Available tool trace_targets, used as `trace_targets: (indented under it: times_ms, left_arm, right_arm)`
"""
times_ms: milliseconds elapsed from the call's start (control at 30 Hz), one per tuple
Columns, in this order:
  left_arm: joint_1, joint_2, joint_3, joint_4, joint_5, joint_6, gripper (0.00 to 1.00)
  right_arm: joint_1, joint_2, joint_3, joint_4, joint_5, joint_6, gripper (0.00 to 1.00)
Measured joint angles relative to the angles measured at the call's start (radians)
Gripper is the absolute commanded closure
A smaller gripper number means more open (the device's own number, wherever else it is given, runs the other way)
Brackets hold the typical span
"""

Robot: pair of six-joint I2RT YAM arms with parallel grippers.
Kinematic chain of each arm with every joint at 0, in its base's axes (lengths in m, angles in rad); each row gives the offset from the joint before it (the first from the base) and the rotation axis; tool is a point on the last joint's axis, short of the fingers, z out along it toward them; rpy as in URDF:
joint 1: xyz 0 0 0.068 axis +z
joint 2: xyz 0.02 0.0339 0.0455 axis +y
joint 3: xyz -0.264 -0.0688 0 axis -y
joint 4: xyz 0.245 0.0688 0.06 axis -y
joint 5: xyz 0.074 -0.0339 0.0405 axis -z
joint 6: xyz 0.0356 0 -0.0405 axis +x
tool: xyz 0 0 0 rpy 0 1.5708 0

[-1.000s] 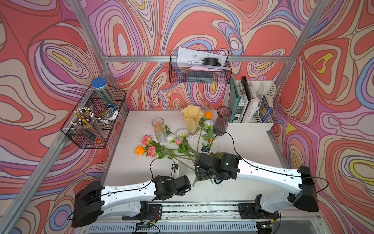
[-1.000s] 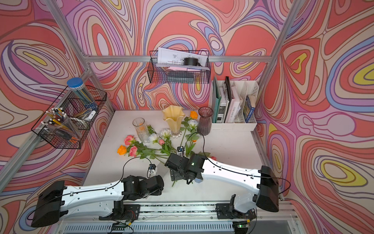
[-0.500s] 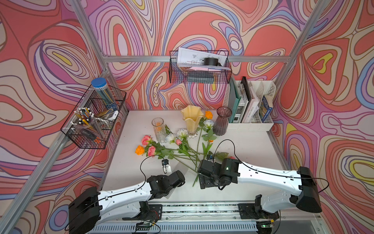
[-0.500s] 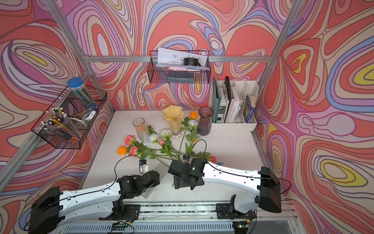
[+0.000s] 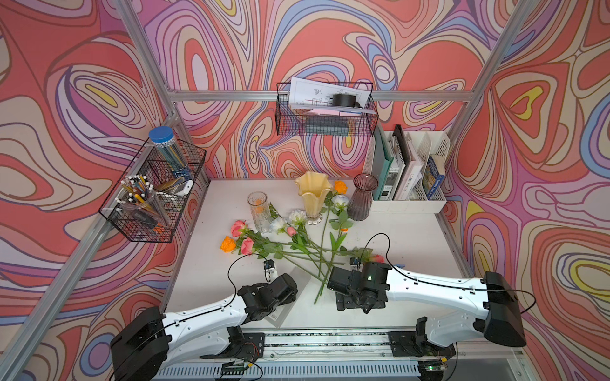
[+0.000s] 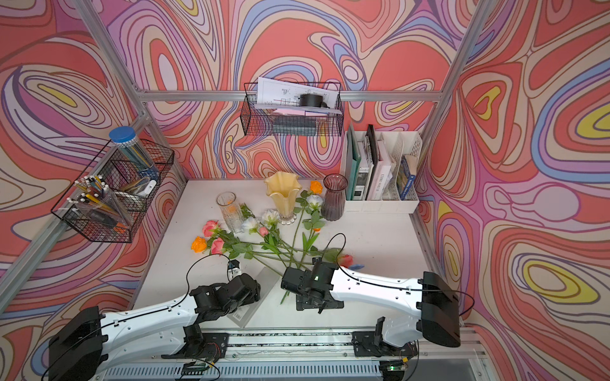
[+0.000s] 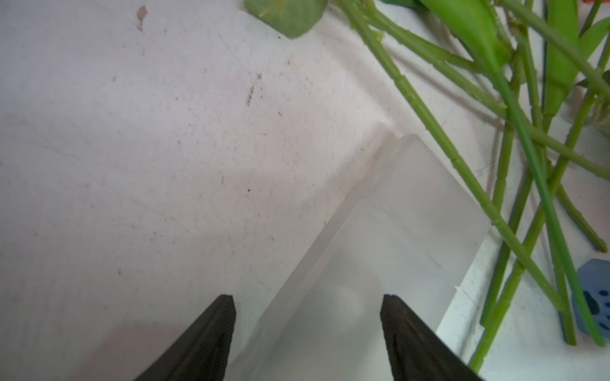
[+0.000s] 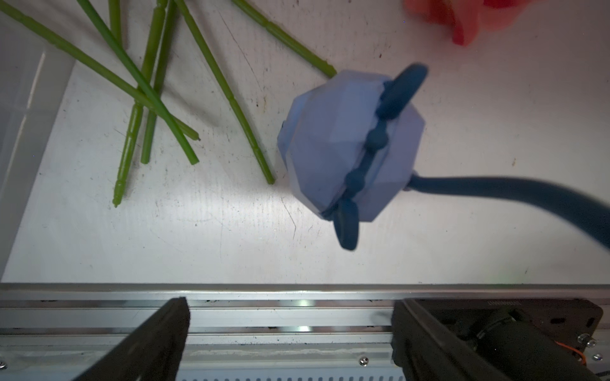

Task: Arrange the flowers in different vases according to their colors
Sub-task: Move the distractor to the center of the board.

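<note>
The flowers lie loose on the white table point(image 5: 406, 237): pink roses point(image 5: 238, 227), an orange rose point(image 5: 228, 244) and white blooms point(image 5: 277, 224), their green stems point(image 5: 313, 254) crossing mid-table. A further pink bloom point(image 5: 376, 258) lies by the right arm. Behind stand the vases: clear glass point(image 5: 258, 211), creamy-yellow point(image 5: 313, 194) and purple point(image 5: 363, 198), all without flowers. My left gripper point(image 7: 307, 300) is open over a translucent flat box point(image 7: 396, 231), stems point(image 7: 429, 112) beside it. My right gripper point(image 8: 290, 303) is open over the front rail, stem ends point(image 8: 145, 82) lying beyond it.
A light-blue faceted object point(image 8: 350, 145) with a dark strap lies near the stem ends. A white file holder point(image 5: 409, 171) with books stands at the back right. Wire baskets hang on the left wall point(image 5: 155, 194) and the back wall point(image 5: 325, 112). The metal rail point(image 8: 297, 316) runs along the front edge.
The right arm has drawn back from the stems toward the front edge. The left arm has shifted slightly left. Both grippers' jaws have spread wider.
</note>
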Motion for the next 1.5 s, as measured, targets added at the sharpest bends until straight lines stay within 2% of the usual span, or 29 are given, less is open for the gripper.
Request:
trace_targets:
  times_ms: [167, 267, 333, 433, 533, 600, 833, 1000, 1100, 1267, 1367, 1500]
  left_arm:
    - [-0.001, -0.102, 0.074, -0.156, 0.038, 0.06, 0.12]
    - [-0.008, -0.16, 0.13, -0.204, 0.062, 0.086, 0.13]
    - [-0.038, -0.163, 0.174, -0.223, 0.074, 0.097, 0.19]
    - [-0.111, -0.14, 0.216, -0.218, 0.105, 0.104, 0.42]
    - [-0.172, -0.068, 0.221, -0.175, 0.146, 0.098, 0.57]
    - [-0.201, 0.008, 0.22, -0.143, 0.166, 0.089, 0.6]
    - [-0.241, 0.25, 0.22, -0.034, 0.188, 0.056, 0.61]
    - [-0.241, 0.278, 0.206, -0.026, 0.132, 0.03, 0.61]
    - [-0.223, 0.273, 0.156, -0.014, 0.105, 0.017, 0.61]
    - [-0.127, 0.192, 0.076, 0.045, 0.058, 0.0, 0.57]
    - [-0.043, 0.09, 0.014, 0.018, 0.028, -0.007, 0.55]
    - [0.11, -0.133, -0.08, -0.091, 0.002, -0.021, 0.55]
  right_arm:
    - [-0.016, 0.018, -0.008, 0.038, 0.021, 0.001, 0.02]
    - [-0.038, 0.014, -0.039, 0.065, 0.023, 0.001, 0.02]
    - [-0.047, 0.014, -0.057, 0.072, 0.024, 0.001, 0.02]
    - [-0.056, 0.014, -0.067, 0.077, 0.024, 0.0, 0.02]
    - [-0.068, 0.003, -0.083, 0.098, 0.023, 0.0, 0.02]
    - [-0.079, -0.007, -0.095, 0.109, 0.022, -0.001, 0.02]
    - [-0.089, -0.008, -0.099, 0.132, 0.023, -0.004, 0.02]
    - [-0.089, 0.014, -0.083, 0.131, 0.039, -0.004, 0.02]
    - [-0.09, 0.031, -0.082, 0.13, 0.051, -0.004, 0.02]
    - [-0.091, 0.05, -0.082, 0.125, 0.074, 0.0, 0.02]
    - [-0.092, 0.051, -0.082, 0.122, 0.09, 0.003, 0.02]
    - [-0.099, 0.052, -0.082, 0.127, 0.1, 0.004, 0.02]
